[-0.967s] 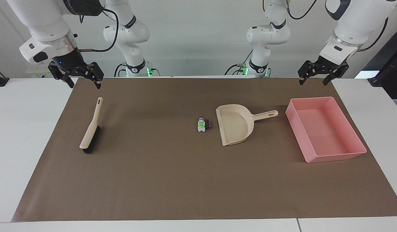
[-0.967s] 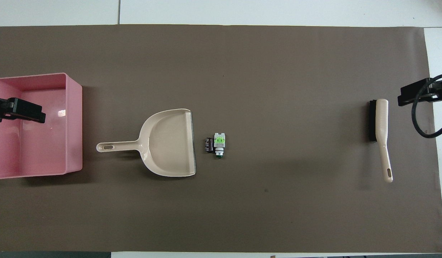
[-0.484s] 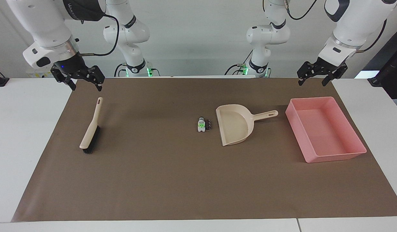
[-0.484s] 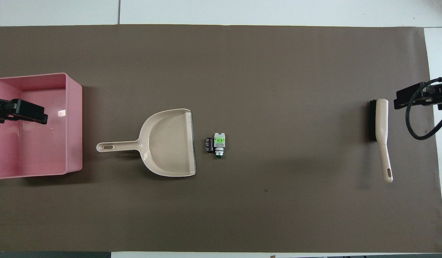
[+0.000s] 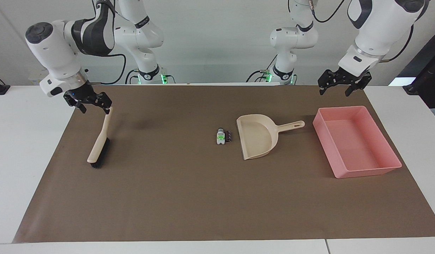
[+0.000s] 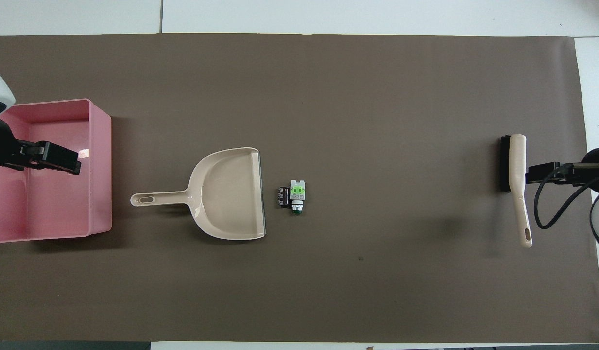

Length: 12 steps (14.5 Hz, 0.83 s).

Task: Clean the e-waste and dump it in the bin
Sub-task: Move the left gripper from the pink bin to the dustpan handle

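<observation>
Here, in the facing view, the right gripper (image 5: 92, 104) hangs with its fingers spread, holding nothing; one fingertip lines up in the view with the top end of the cream plastic hand brush with black bristles (image 5: 99, 143), but is well above it. The brush lies on the brown mat (image 5: 189, 197) and runs lengthwise away from the robots. The left gripper (image 5: 336, 88) is also spread wide and empty, up in the air over the mat's edge at the robots' end of the shallow pink rectangular plastic bin (image 5: 356, 141). Between the two grippers, well apart from both, lie the e-waste pieces: the small white-grey block with green marks (image 5: 220, 136) and the tiny dark blackish scrap (image 5: 229, 136), touching or nearly so. The beige plastic dustpan with a handle (image 5: 258, 139) lies just beside the dark scrap, toward the left gripper, its handle pointing at the bin.

In the overhead view, the left gripper (image 6: 61, 161) shows over the inside of the bin (image 6: 99, 170), fingers apart. The right gripper (image 6: 539, 173) shows beside the brush's head, well above the table. The block (image 6: 297, 193) and scrap (image 6: 282, 197) sit at the open mouth of the dustpan (image 6: 226, 194).

Against the frames a second ago, the right gripper has come down toward the brush, its arm swung forward. The left gripper has shifted a little toward the middle of the table, farther over the bin. Brush, dustpan, scraps and bin lie where they were.
</observation>
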Motion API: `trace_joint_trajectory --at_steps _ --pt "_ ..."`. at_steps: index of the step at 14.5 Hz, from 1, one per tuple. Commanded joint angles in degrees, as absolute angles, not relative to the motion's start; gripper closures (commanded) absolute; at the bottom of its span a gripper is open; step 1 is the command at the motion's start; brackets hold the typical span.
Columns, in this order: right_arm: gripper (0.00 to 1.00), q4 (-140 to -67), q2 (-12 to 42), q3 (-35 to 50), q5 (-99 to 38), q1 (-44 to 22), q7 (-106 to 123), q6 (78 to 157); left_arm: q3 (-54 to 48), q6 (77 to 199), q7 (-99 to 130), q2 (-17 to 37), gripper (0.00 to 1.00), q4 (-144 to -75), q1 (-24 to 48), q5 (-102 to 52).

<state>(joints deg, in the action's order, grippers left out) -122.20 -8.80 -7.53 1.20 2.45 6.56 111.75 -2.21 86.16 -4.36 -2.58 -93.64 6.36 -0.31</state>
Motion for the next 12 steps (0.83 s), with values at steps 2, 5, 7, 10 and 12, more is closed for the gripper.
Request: trace_joint_trajectory --at_steps 2,5,7,10,12 --pt "0.0 -129.53 -6.08 -7.03 0.88 6.06 13.36 121.44 -2.02 91.92 -14.73 -3.6 0.01 -99.56 10.54 0.52" --pt "0.0 -132.1 -3.53 -7.03 0.88 7.46 13.62 124.8 -2.11 94.3 -21.86 -3.6 0.01 -103.34 13.27 1.05" --pt "0.0 -133.32 -3.16 -7.03 0.88 7.91 13.36 125.94 -2.11 97.01 -30.89 -3.69 0.02 -107.56 13.88 1.14" --pt "0.0 -135.61 -3.6 -7.03 0.44 7.91 13.01 126.12 -2.11 104.66 -35.42 -3.6 0.03 -113.54 15.37 3.42" --pt "0.02 -136.14 -3.87 -7.03 0.35 7.82 13.01 126.12 -2.11 108.09 -37.25 -3.6 0.02 -116.97 17.91 6.05"
